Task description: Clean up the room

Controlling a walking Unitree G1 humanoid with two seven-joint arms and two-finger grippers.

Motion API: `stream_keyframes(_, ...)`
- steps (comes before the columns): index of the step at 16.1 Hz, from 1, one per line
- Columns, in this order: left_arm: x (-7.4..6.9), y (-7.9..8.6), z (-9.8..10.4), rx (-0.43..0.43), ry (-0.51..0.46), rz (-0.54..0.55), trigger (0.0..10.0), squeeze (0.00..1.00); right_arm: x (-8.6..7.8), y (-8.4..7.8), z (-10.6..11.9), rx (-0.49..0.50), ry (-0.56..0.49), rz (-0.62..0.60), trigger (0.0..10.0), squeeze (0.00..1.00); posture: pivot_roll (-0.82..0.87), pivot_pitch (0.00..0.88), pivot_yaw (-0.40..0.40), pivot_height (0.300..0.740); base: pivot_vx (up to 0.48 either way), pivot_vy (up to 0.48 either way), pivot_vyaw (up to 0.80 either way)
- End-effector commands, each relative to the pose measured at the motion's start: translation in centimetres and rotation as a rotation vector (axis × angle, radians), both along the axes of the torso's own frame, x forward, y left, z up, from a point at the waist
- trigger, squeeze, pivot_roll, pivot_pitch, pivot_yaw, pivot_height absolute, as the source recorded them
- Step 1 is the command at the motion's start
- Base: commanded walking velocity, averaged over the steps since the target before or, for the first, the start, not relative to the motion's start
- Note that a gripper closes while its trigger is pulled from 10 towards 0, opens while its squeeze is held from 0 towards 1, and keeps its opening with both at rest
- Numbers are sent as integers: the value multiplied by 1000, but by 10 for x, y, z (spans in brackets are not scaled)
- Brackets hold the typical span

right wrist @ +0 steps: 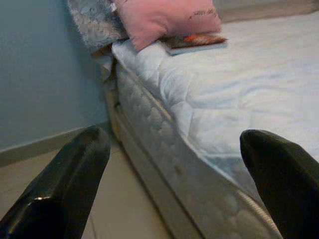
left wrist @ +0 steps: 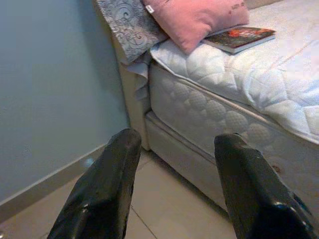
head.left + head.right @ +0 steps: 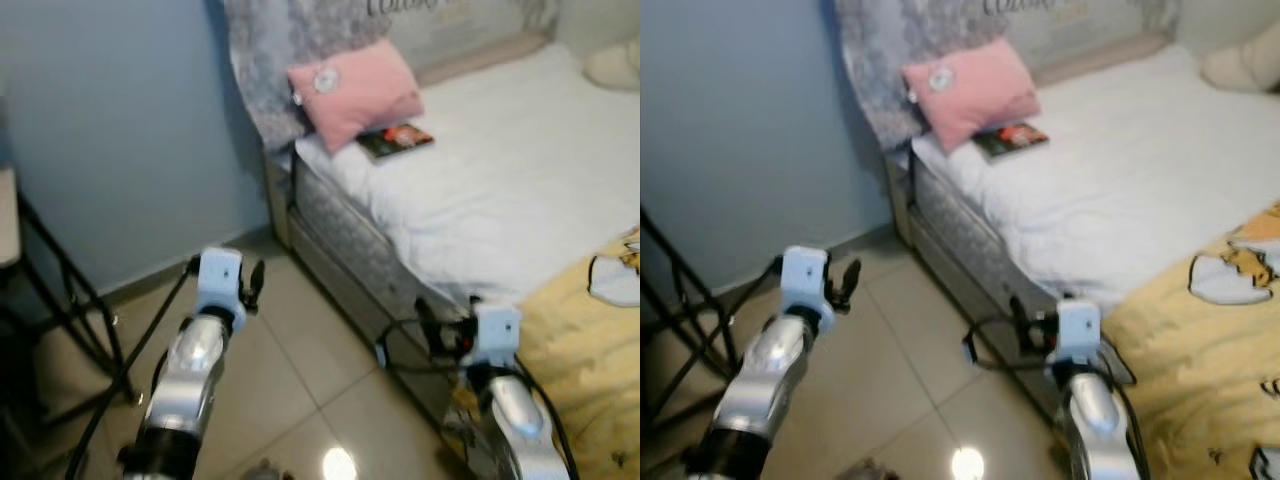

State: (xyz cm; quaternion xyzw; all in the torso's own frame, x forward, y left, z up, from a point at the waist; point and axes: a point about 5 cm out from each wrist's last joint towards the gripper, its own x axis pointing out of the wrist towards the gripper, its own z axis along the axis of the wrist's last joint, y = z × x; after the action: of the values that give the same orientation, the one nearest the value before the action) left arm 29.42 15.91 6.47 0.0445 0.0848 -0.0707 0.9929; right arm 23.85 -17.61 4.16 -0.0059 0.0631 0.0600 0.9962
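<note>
Head-camera scene, left to right. At 9 o'clock, a black stand (image 3: pixel 70 300) against the blue wall (image 3: pixel 120 130). Left gripper (image 2: pixel 174 194) at 7 o'clock, over floor tiles (image 3: pixel 290 340), fingers apart and empty. At 12 o'clock, a pink pillow (image 3: pixel 352 90) with a book (image 3: pixel 396 139) just beside it on the white mattress (image 3: pixel 500 170). Right gripper (image 1: pixel 174 199) at 5 o'clock by the bed edge, fingers spread wide, empty. Yellow blanket (image 3: pixel 580 340) at 4 o'clock.

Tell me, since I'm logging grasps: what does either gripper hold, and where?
Nothing. Left gripper and right gripper are both open, short of the bed.
</note>
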Motion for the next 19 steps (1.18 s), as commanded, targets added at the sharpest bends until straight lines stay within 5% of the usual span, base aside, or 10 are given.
stream_keyframes(1, 8, -6, 7, -17, -23, -41, 10000, 0, -2, -4, -1, 0, 3, -27, 10000, 0, 15, 0, 53, 740, 0, 0, -738)
stream_keyframes(9, 8, -33, 8, -29, -69, -244, 10000, 0, -10, -11, 6, -50, -70, -183, 10000, 0, -7, 0, 57, 740, 0, 461, -738)
stream_keyframes(16, 15, -32, 12, -58, -96, -226, 10000, 0, -8, -9, 7, -26, -85, -236, 10000, 0, -20, 0, 62, 740, 0, -270, -728)
stream_keyframes(17, 17, -29, 12, -59, -94, -200, 10000, 788, -8, -11, 9, -32, -96, -238, 10000, 0, -21, 0, 62, 740, 0, -469, -725)
stream_keyframes(18, 18, -27, 11, -83, -84, -170, 10000, 1000, -7, -13, 12, -39, -110, -240, 10000, 0, -23, 0, 62, 740, 0, -465, -725)
stream_keyframes(19, 19, -26, 11, -104, -80, -140, 10000, 1000, -5, -15, 15, -41, -121, -241, 10000, 0, -25, 0, 61, 740, 0, -461, -725)
